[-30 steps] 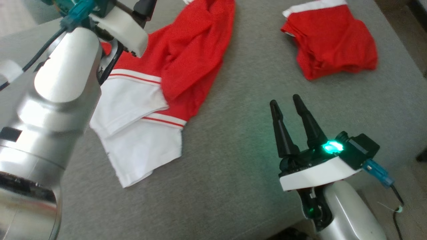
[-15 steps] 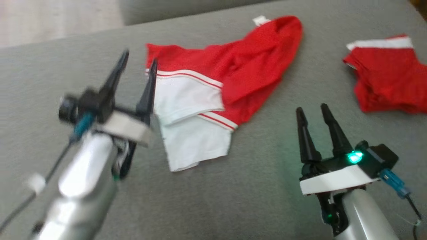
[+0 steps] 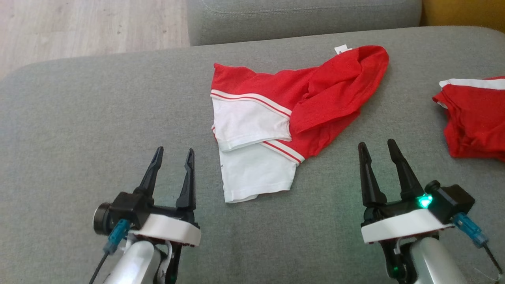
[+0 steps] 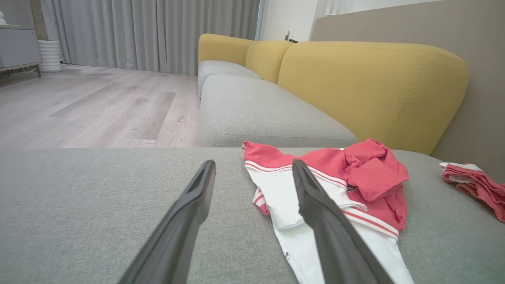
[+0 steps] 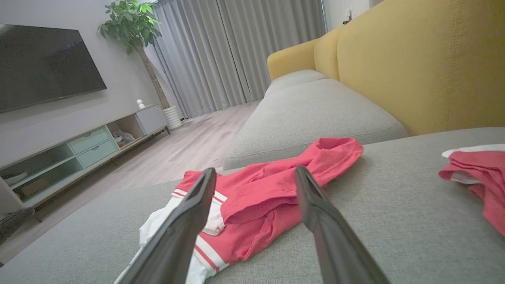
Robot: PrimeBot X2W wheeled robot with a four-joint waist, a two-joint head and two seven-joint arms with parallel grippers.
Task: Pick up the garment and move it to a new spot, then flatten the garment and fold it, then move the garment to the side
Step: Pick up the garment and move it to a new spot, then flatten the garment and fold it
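Note:
A red and white garment (image 3: 284,118) lies crumpled on the grey sofa cushion (image 3: 79,130), its white striped part toward me and its red part bunched to the right. My left gripper (image 3: 173,152) stands open at the lower left, short of the garment's white edge, holding nothing. At the lower right my right gripper (image 3: 378,145) is open and empty, just off the red hem. The left wrist view has the garment (image 4: 335,185) ahead and to the right of the left gripper (image 4: 252,167). In the right wrist view the garment (image 5: 260,193) lies just beyond the right gripper (image 5: 254,173).
A second red garment with a white band (image 3: 473,114) lies at the cushion's right edge. Beyond are another grey cushion (image 3: 300,15), a yellow backrest (image 4: 371,83) and wood floor (image 3: 90,27) at the upper left. A TV stand (image 5: 75,154) is across the room.
The head camera has tilted, shifting the whole picture. My left arm has drawn back from over the garment's left side to the lower left; it stays open. The garment lies as before.

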